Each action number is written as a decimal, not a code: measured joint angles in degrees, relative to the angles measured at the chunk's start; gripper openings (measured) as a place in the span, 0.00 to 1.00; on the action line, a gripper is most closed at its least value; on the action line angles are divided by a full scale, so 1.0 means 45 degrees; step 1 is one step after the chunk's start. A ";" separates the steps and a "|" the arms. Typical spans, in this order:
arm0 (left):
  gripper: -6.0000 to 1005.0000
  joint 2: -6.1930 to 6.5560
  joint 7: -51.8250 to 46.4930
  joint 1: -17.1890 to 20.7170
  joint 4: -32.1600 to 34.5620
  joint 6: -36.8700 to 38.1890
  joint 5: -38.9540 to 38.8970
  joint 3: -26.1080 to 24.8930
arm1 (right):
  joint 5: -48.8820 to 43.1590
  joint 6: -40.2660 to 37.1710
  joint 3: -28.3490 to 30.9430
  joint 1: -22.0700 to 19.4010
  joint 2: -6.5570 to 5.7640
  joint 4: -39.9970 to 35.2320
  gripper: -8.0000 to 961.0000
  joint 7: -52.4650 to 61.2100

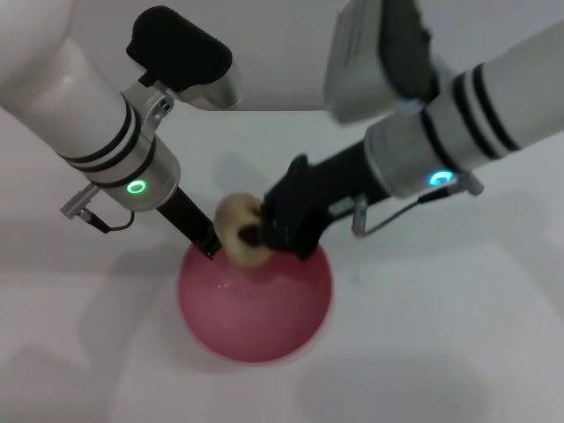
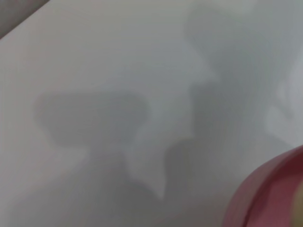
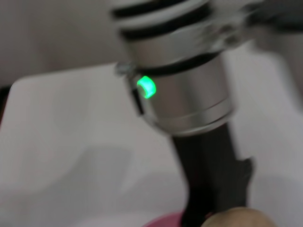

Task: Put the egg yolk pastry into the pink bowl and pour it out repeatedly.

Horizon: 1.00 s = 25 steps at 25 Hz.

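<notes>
- Holding the pastry [image 1: 240,227] over the bowl's [image 1: 256,328] far rim, my right gripper [image 1: 261,222] has its jaws closed on it
- Left gripper [image 1: 208,243] pinches that rim
- I'd carry the pastry over the bowl's middle before letting go, so it can't bounce off the edge

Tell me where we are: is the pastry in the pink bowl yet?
Not yet. Done: the right end effector has the egg yolk pastry gripped and up off the table. In hand: it holds the pastry over the far rim of the pink bowl, where the left end effector sits. Left: releasing it into the bowl.
</notes>
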 joint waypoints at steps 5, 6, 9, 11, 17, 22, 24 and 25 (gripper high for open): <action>0.00 0.0011 -0.0097 -0.0033 0.0076 -0.0020 -0.0006 -0.0055 | -0.0166 -0.0236 -0.0271 -0.0035 0.0004 0.0183 0.08 0.0107; 0.00 0.0012 -0.0098 -0.0034 0.0081 -0.0028 -0.0007 -0.0058 | -0.0190 -0.0255 -0.0271 -0.0059 0.0004 0.0184 0.08 0.0176; 0.00 0.0028 -0.0102 -0.0038 0.0088 -0.0117 -0.0007 -0.0069 | -0.0327 -0.0341 -0.0280 -0.0137 0.0004 0.0179 0.11 0.0362; 0.00 0.0044 -0.0106 -0.0042 0.0068 -0.0287 0.0001 -0.0079 | -0.0402 -0.0454 -0.0229 -0.0202 0.0005 0.0151 0.17 0.0381; 0.00 0.0070 -0.0110 0.0002 -0.0040 -0.0637 0.0082 -0.0086 | -0.1000 -0.0676 0.0103 -0.0231 0.0019 0.0062 0.32 0.1250; 0.00 0.0116 -0.0116 0.0089 -0.0159 -0.1037 0.0344 -0.0251 | -0.1921 -0.1216 0.1055 -0.0352 -0.0020 -0.0010 0.42 0.2481; 0.00 0.0116 -0.0118 0.0090 -0.0175 -0.1079 0.0490 -0.0343 | -0.1924 -0.1434 0.1739 -0.0560 -0.0022 -0.0108 0.46 0.2592; 0.00 0.0110 -0.0119 0.0096 -0.0176 -0.1142 0.0543 -0.0359 | -0.1908 -0.1470 0.2113 -0.0694 -0.0016 -0.0149 0.48 0.2683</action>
